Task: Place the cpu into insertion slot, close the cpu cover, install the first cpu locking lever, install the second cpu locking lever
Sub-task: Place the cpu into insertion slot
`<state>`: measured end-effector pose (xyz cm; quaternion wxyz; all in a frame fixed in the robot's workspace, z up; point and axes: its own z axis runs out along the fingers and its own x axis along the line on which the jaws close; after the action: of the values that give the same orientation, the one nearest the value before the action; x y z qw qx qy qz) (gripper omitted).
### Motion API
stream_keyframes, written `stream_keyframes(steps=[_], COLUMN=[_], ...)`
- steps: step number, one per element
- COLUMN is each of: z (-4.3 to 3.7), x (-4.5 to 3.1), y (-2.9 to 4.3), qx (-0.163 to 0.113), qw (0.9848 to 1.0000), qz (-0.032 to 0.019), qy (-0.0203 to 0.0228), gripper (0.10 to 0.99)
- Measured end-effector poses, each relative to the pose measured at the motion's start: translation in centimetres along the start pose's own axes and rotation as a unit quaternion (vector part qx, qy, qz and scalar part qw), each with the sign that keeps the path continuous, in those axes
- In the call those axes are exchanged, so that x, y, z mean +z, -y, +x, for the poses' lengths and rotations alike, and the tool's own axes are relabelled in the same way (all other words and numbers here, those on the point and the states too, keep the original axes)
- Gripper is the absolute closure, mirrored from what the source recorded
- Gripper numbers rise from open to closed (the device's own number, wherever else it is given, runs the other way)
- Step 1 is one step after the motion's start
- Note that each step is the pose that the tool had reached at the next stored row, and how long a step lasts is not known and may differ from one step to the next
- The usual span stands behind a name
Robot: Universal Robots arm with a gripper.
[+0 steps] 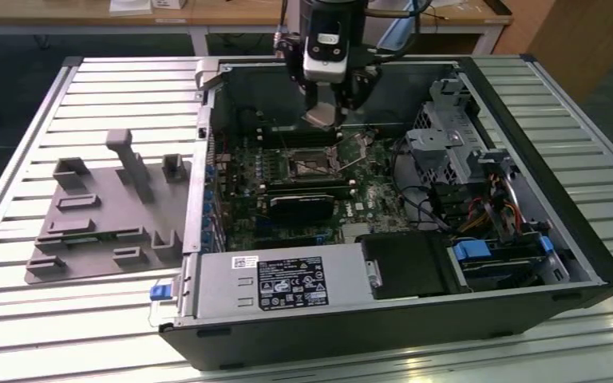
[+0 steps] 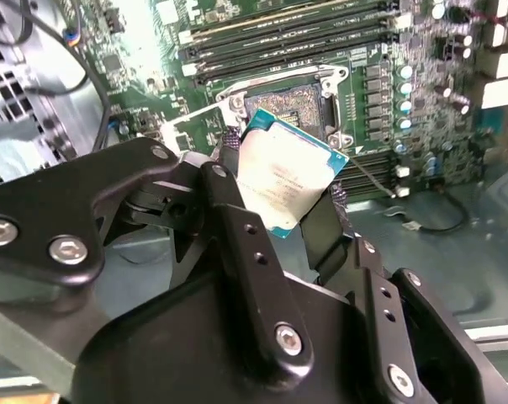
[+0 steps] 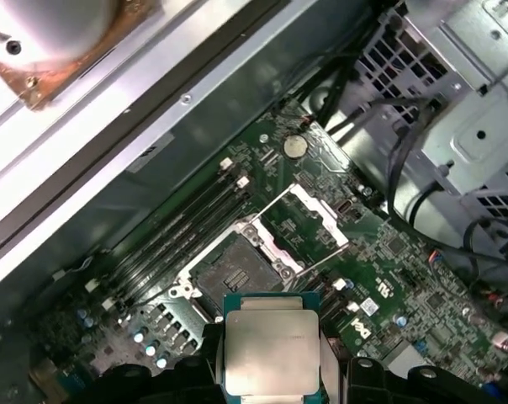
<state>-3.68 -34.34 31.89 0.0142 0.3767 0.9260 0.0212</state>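
The open computer case (image 1: 392,339) lies on its side, so the motherboard (image 1: 245,171) faces upward for access from above. In the exterior view the gripper (image 1: 325,118) hangs at 12 o'clock of the insertion slot (image 1: 309,162), near it but apart. The cpu cover (image 3: 313,220) is swung open just beside the slot, leaving the recess exposed. The fingers (image 2: 233,198) are clenched on opposite edges of the cpu (image 2: 288,172), its metal top turned away from the board, presumably to keep the contact face untouched.
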Motion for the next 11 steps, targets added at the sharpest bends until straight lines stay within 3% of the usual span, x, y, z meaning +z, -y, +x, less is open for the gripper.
stream_keyframes(steps=[5,11], z=[0.0,0.04], x=[0.45,1.16], y=[0.03,0.05], qx=[0.045,0.094], qw=[0.999,0.9956], qz=[0.0006,0.0011], qy=[0.0023,0.0048], gripper=[0.549,0.549])
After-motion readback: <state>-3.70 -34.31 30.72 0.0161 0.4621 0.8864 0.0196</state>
